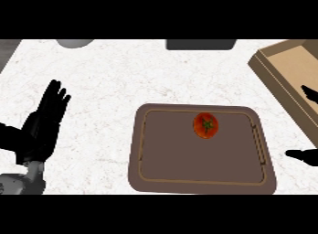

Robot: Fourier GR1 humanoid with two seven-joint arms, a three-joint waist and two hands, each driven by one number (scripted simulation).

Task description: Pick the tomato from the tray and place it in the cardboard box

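Black against the pale counter, the left hand [45, 119] rests open at nine o'clock, fingers straight and pointing up, well apart from everything. Nothing of the job looks done yet: the tomato [206, 125] lies on the brown tray [202, 179] toward its twelve o'clock edge, untouched. At three o'clock the right hand [313, 156] spreads wide and empty, between tray and cardboard box [269, 64], thumb low, fingers over the box wall.
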